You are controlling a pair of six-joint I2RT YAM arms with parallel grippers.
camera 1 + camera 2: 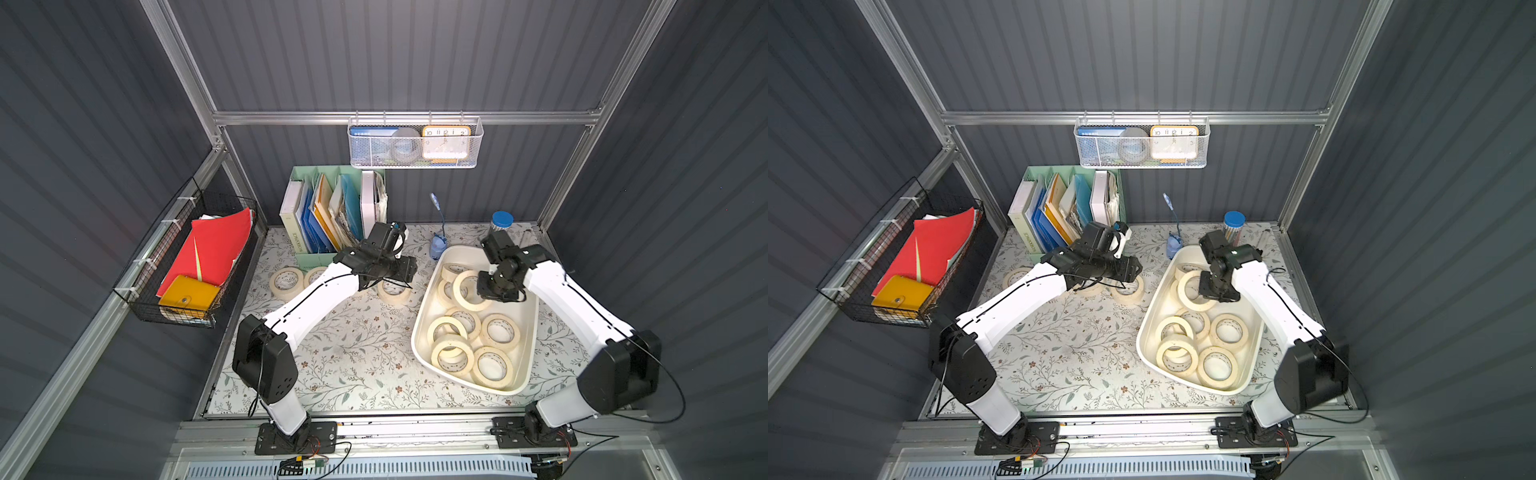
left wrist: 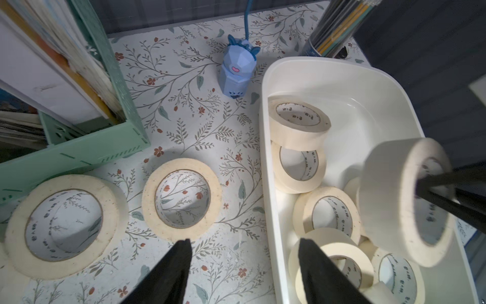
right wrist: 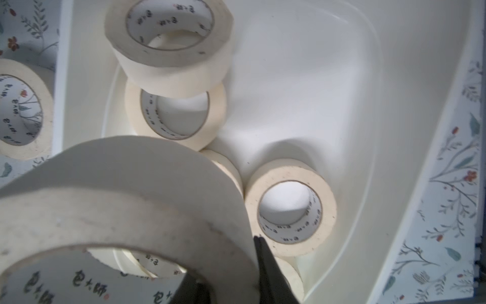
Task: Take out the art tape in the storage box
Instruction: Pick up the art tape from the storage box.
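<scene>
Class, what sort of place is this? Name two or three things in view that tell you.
Probably a mock study desk inside a robot test booth: a file organizer, a pen jar and a box of tape rolls share the tabletop with two robot arms mounted at its front.

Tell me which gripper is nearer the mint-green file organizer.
Left. The left gripper hangs open above the table beside the file organizer; the right gripper is farther away, over the storage box, shut on a tape roll.
</scene>
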